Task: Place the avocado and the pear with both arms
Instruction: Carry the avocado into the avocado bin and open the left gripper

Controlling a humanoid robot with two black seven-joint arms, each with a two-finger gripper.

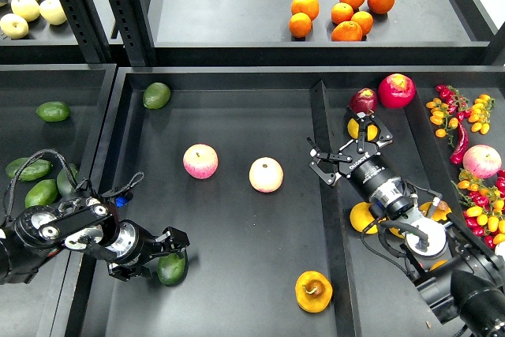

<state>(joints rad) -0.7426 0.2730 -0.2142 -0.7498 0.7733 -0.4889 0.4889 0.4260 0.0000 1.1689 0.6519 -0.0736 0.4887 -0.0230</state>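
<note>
The dark green avocado [173, 269] rests on the floor of the middle tray [237, 226], near its front left. My left gripper [168, 247] comes in from the left and is closed on the avocado's upper side, hiding part of it. The yellow-orange pear [314, 291] lies on the same tray floor at the front right, stem hollow up, with no gripper near it. My right gripper [344, 147] is open and empty above the divider [319, 124] between the middle and right trays, well behind the pear.
Two pink-and-cream apples [200, 161] [266, 174] lie mid-tray and a lighter green fruit [156, 95] at its back left. Green fruit [41, 192] fills the left tray. The right tray holds yellow fruit [362, 217], red fruit [396, 90] and peppers. Oranges [339, 13] sit on the shelf.
</note>
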